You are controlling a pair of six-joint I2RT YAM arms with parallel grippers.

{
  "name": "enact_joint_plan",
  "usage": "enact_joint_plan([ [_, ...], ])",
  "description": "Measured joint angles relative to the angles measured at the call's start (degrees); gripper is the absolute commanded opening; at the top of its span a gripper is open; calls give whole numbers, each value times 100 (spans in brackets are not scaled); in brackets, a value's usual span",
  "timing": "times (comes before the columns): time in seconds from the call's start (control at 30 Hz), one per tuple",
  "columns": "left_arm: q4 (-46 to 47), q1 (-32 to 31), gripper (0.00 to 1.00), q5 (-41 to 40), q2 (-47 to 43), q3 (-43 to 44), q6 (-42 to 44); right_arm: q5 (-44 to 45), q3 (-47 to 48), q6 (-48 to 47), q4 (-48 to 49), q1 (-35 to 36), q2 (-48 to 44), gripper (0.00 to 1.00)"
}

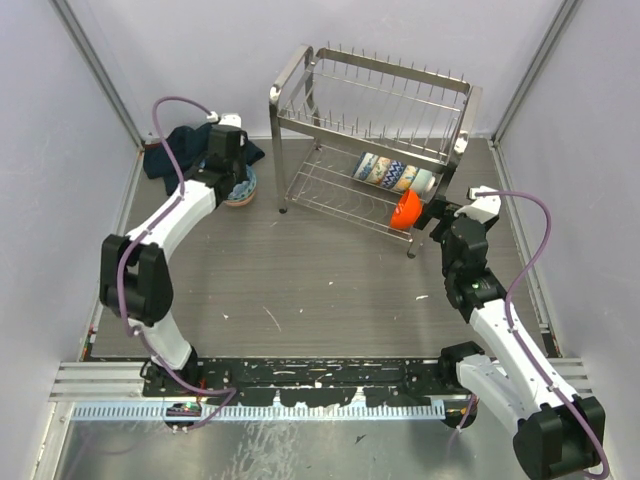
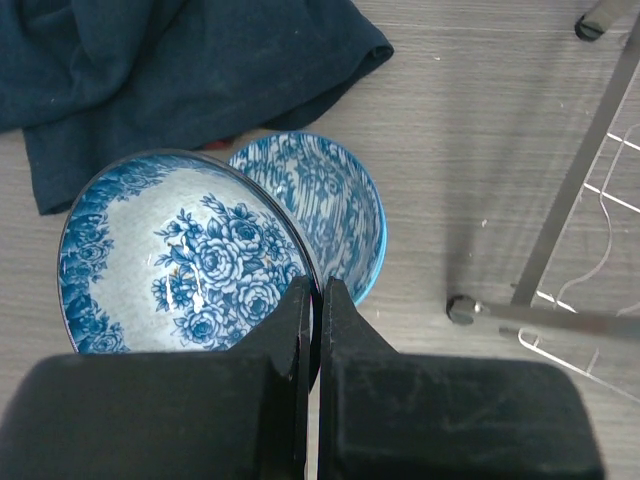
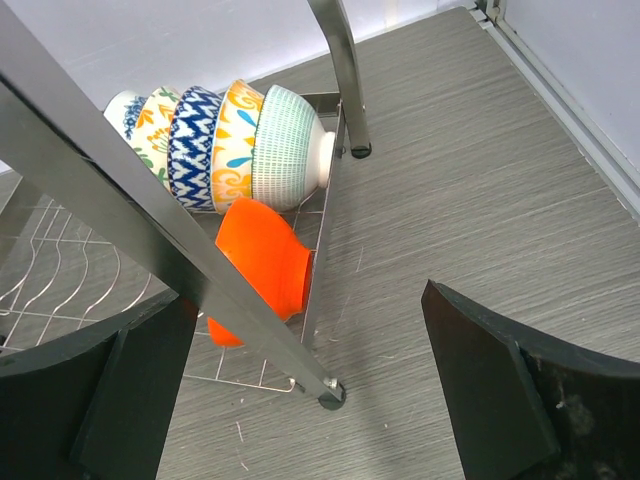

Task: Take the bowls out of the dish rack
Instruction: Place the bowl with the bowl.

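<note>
Orange bowl: 1, on its side in the dish rack's lower tier, ahead-left of my released right gripper, behind a frame bar; right arm nearer. 5 patterned bowls stacked beyond. My left gripper, well apart, grasps a floral bowl by its rim.

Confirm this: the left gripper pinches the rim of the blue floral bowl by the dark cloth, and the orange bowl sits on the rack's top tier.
Wrong tier: the orange bowl sits on the lower tier of the dish rack, as the top external view shows. The left gripper pinches the rim of the blue floral bowl by the dark cloth.
</note>
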Motion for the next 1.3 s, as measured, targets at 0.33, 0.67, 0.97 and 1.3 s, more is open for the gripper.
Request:
enact_joint_plan([
  [0.33, -52, 98, 0, 144, 914, 914, 245, 103, 0, -4, -17, 28, 2, 100],
  [0.67, -79, 98, 0, 372, 1338, 1106, 245, 138, 0, -4, -17, 39, 2, 100],
  [0.97, -243, 94, 0, 514, 1471, 1106, 146, 142, 0, -4, -17, 39, 2, 100],
  [1.3, -348, 2, 3, 509, 1486, 1106, 111, 142, 0, -4, -17, 39, 2, 100],
])
